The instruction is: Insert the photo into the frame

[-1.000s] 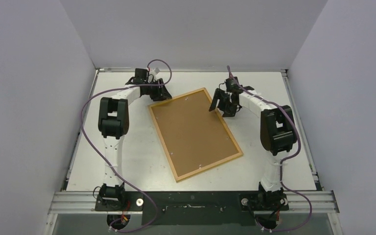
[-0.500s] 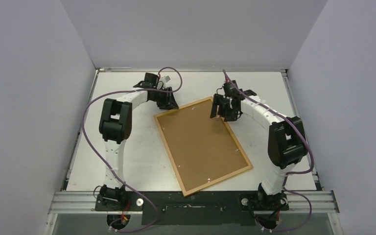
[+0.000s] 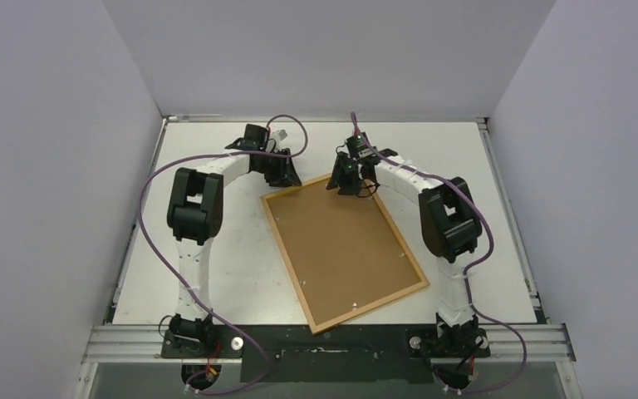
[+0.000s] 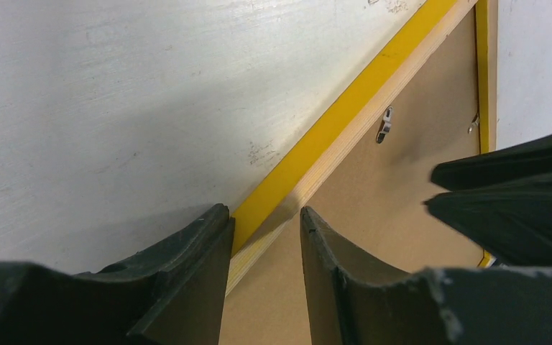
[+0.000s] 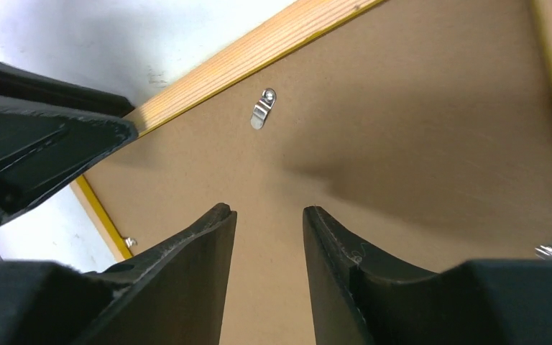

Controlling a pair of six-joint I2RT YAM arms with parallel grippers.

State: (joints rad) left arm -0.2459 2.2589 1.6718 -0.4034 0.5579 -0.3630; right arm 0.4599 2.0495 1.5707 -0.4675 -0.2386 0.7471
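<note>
The frame (image 3: 290, 264) lies face down on the table, its light wood rim up and its yellow side showing in the left wrist view (image 4: 330, 118). The brown backing board (image 3: 345, 249) fills it. The photo is hidden. My left gripper (image 3: 287, 177) is at the frame's far left corner. Its jaws (image 4: 264, 215) stand a little apart astride the rim, one finger on the table side and one over the board. My right gripper (image 3: 347, 184) hovers over the board near the far corner, open and empty (image 5: 267, 210).
Small metal turn clips (image 5: 262, 109) hold the board along the rim; one shows in the left wrist view (image 4: 384, 123). The two grippers are close together at the frame's far end. White walls enclose the table on three sides.
The frame slid to the right and toward the near edge, then stopped. My left gripper followed its far left corner. My right gripper swung left, from beside the frame's right edge to over the board.
</note>
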